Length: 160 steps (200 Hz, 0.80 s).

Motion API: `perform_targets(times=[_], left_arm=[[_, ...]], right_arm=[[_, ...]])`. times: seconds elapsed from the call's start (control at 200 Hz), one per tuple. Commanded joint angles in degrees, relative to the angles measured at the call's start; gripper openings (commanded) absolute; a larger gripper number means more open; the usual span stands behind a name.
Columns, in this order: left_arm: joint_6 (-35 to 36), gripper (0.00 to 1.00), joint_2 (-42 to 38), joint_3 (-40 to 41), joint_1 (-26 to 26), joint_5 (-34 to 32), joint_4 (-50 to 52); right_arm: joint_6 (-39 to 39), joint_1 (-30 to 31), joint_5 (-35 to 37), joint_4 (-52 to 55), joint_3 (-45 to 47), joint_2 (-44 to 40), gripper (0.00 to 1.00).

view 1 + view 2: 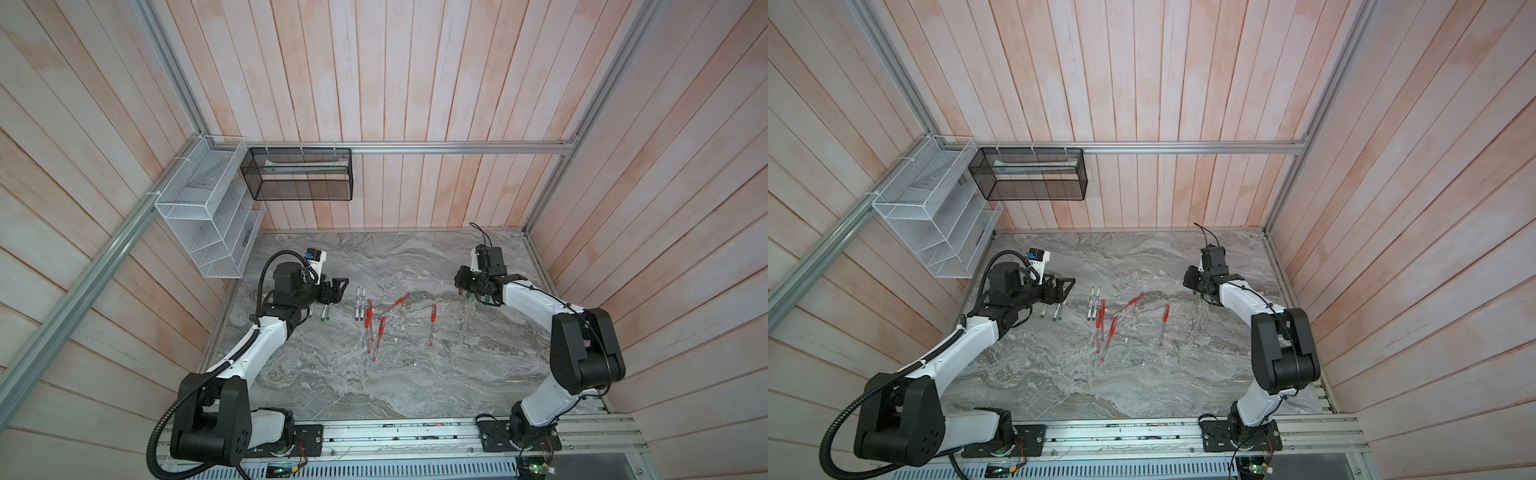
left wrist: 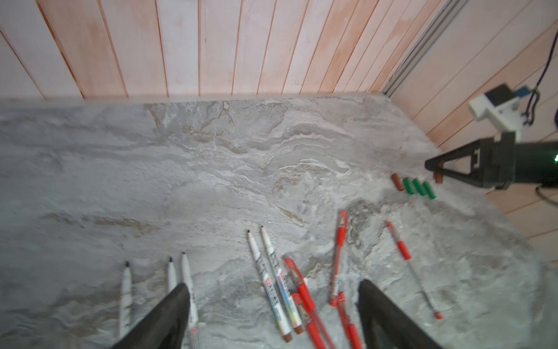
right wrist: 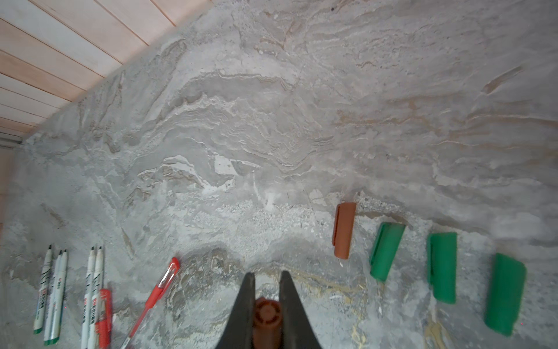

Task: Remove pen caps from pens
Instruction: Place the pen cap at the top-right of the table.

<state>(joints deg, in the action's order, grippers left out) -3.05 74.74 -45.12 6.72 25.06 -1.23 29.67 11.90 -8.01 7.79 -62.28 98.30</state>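
Pinches brown cap (image 3: 267, 314) end-on in right hand (image 3: 267, 273), hiding its length; spreads left hand (image 2: 273, 284) wide and empty, cutting off white markers (image 2: 186, 272).

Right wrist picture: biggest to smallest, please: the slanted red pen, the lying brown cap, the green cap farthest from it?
1. slanted red pen: longest by far.
2. green cap: looks bulkier than brown, perhaps only because nearer the camera.
3. brown cap.

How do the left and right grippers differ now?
The left gripper is wide open and empty; the right gripper is shut on a brown cap. The left gripper hangs by uncapped white markers, the right gripper near the loose caps. Both have black fingers.
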Motion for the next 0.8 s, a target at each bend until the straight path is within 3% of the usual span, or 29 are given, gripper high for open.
perform_targets(times=[0.0, 0.175, 0.355, 0.485, 0.645, 0.795], left_arm=[[5.9, 1.00, -1.8, -2.0, -0.6, -2.8, 1.7], [3.5, 1.00, -2.2, -7.2, -0.6, -11.0, 3.0], [1.9, 1.00, -1.4, -9.6, -1.1, -8.2, 5.5], [0.5, 1.00, -1.0, -8.2, -3.9, -0.2, 5.8], [1.1, 1.00, -0.8, -8.4, -4.9, -0.9, 7.0], [2.4, 1.00, -1.3, -7.8, -5.3, 2.7, 6.4]], right_arm=[[-1.3, -0.6, 0.5, 2.7, -3.3, 4.4, 0.00], [-0.2, -1.1, -0.2, 3.1, -5.9, 10.7, 0.00], [-0.8, -1.3, 1.3, 3.6, -8.0, 13.9, 0.00], [-1.3, -1.3, 1.1, 4.3, -9.5, 15.3, 0.01], [-2.0, -1.3, 2.8, 5.2, -10.1, 15.8, 0.14], [-3.0, -1.3, 3.1, 5.9, -11.3, 15.3, 0.22]])
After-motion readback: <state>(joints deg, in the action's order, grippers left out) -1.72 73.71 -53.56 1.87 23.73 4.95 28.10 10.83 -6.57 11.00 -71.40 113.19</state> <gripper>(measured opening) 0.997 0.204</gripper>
